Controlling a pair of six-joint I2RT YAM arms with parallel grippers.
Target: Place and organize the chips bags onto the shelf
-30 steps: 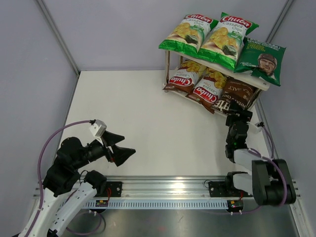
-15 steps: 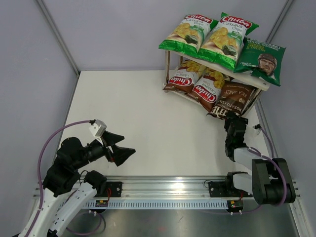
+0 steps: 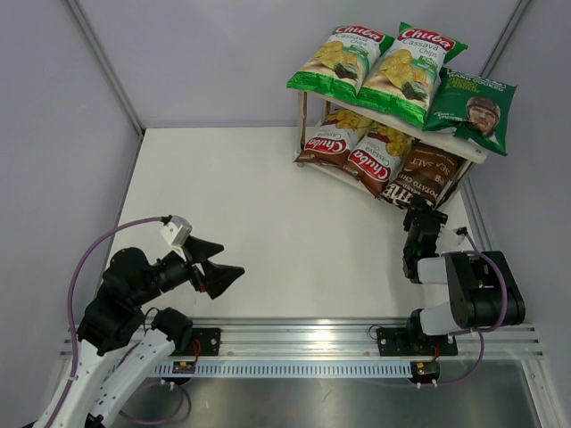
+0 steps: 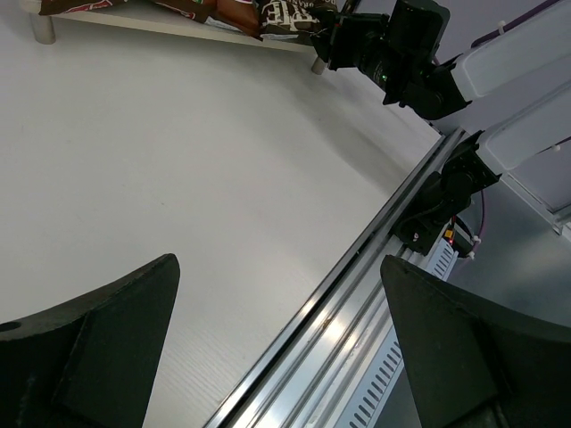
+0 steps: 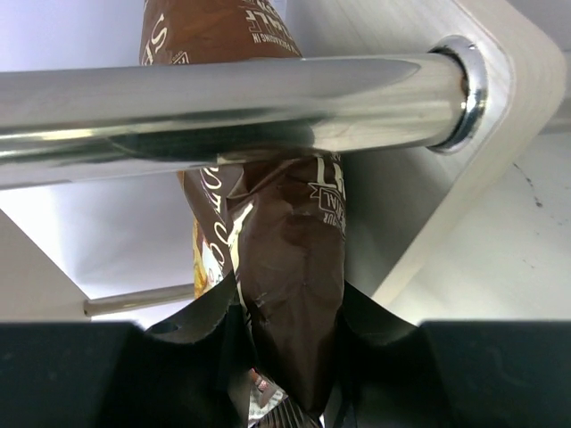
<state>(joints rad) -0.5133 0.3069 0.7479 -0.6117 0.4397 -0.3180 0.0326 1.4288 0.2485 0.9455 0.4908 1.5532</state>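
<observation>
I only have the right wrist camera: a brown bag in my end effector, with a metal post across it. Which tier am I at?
Observer: The lower tier of the shelf, at its right end. The right end effector pinches the near end of the dark brown bag, which lies slanted there.
Operator: What's beside it?
Observer: Two brown-red bags fill the rest of that tier, side by side.
Operator: And the top tier?
Observer: Full: two green bags and a dark green portrait bag overhanging its right end.
</observation>
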